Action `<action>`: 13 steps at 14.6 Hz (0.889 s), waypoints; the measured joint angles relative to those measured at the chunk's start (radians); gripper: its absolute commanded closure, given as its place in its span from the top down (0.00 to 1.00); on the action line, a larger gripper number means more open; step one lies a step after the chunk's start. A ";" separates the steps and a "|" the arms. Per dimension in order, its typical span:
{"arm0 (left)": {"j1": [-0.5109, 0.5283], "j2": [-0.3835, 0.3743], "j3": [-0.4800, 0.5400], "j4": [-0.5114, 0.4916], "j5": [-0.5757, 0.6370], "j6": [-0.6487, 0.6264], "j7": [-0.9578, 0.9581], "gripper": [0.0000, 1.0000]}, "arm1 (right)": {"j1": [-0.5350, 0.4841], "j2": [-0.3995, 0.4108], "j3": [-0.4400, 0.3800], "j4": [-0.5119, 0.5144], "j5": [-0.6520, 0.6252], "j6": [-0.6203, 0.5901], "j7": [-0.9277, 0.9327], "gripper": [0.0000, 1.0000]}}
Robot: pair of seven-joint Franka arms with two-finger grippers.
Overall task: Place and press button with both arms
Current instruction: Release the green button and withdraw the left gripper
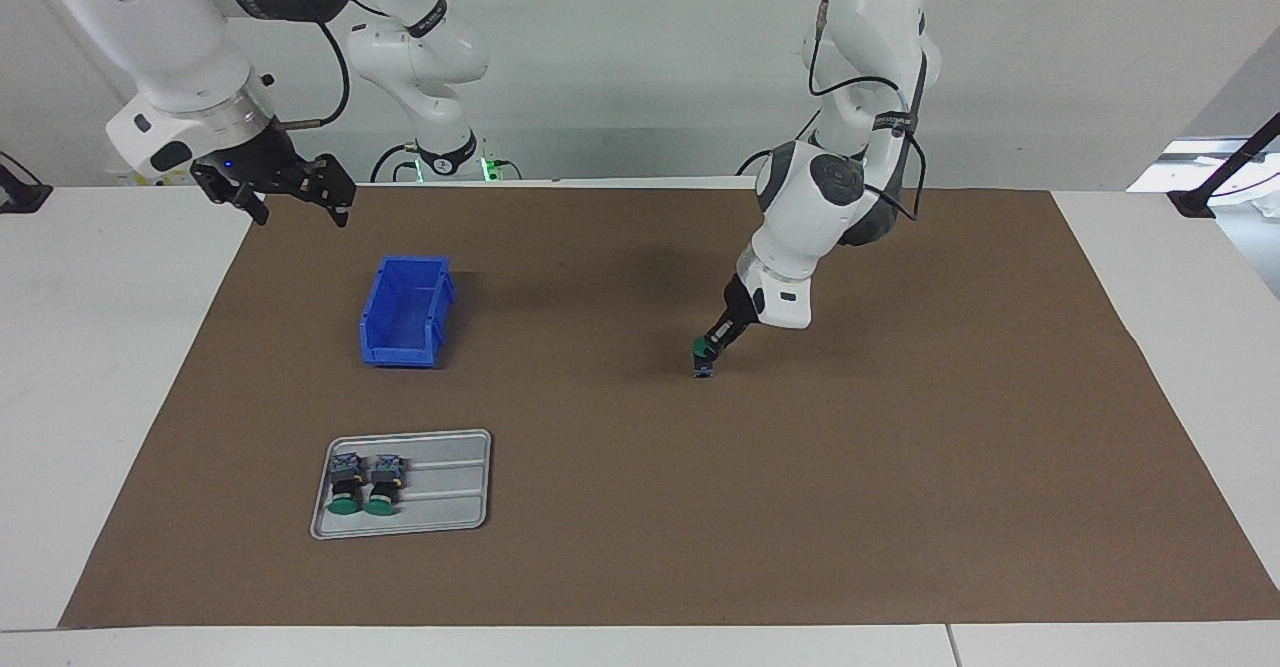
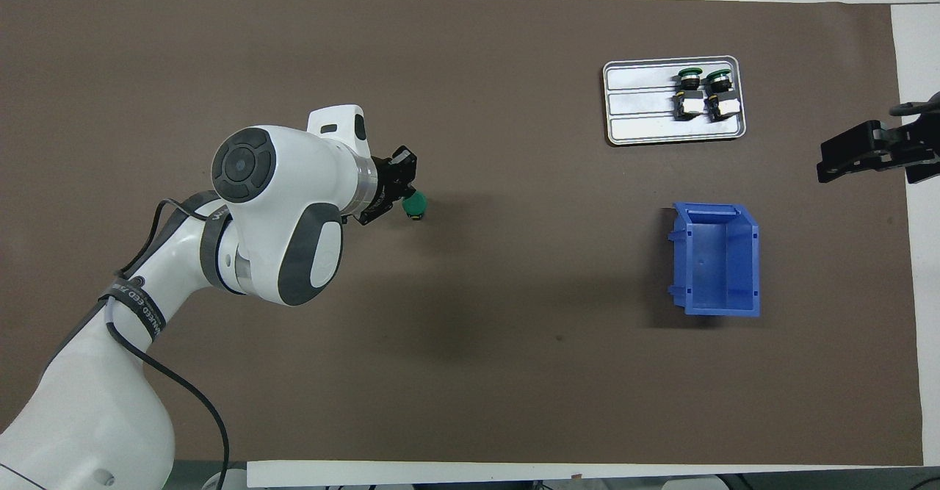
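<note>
One button [image 1: 704,365] [image 2: 416,204] stands upright on the brown mat near the table's middle, green cap up. My left gripper [image 1: 709,346] [image 2: 405,192] slants down onto it, shut, its fingertips touching the edge of the green cap. My right gripper [image 1: 290,190] [image 2: 872,155] hangs open with nothing in it, over the mat's edge at the right arm's end of the table; that arm waits. Two more buttons [image 1: 363,483] [image 2: 703,92] lie side by side on a grey tray [image 1: 450,487] [image 2: 639,112].
A blue open bin [image 1: 405,312] [image 2: 716,258] stands on the mat, nearer to the robots than the tray, toward the right arm's end. The brown mat [image 1: 800,507] covers most of the white table.
</note>
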 measured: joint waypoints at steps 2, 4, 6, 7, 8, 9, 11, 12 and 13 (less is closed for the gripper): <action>0.000 0.000 0.000 0.000 0.000 0.000 0.002 0.05 | 0.000 0.000 0.000 0.000 0.000 0.000 0.000 0.99; 0.001 -0.003 0.003 0.003 0.000 -0.005 0.003 0.07 | 0.000 0.000 0.000 0.000 0.000 0.000 0.000 0.99; 0.002 -0.012 0.012 0.017 0.000 -0.046 0.003 0.10 | 0.001 0.000 0.000 0.000 0.000 0.000 0.000 1.00; 0.006 -0.018 0.020 0.033 0.000 -0.068 0.003 0.12 | 0.002 0.000 0.000 0.000 0.000 0.000 0.000 1.00; 0.018 -0.026 0.028 0.057 0.000 -0.108 0.003 0.13 | 0.004 0.000 0.003 0.000 0.000 0.000 0.000 1.00; 0.033 -0.037 0.035 0.087 0.000 -0.166 0.004 0.17 | 0.004 0.000 0.008 0.000 0.000 0.000 0.000 1.00; 0.056 -0.060 0.061 0.153 0.002 -0.307 0.004 0.26 | 0.005 0.000 0.025 -0.001 0.004 0.015 0.000 1.00; 0.067 -0.071 0.075 0.177 0.019 -0.367 0.005 0.37 | 0.005 0.000 0.033 -0.002 0.018 0.041 0.001 1.00; 0.078 -0.081 0.086 0.190 0.056 -0.409 0.006 0.45 | 0.007 0.000 0.038 -0.004 0.047 0.066 0.009 1.00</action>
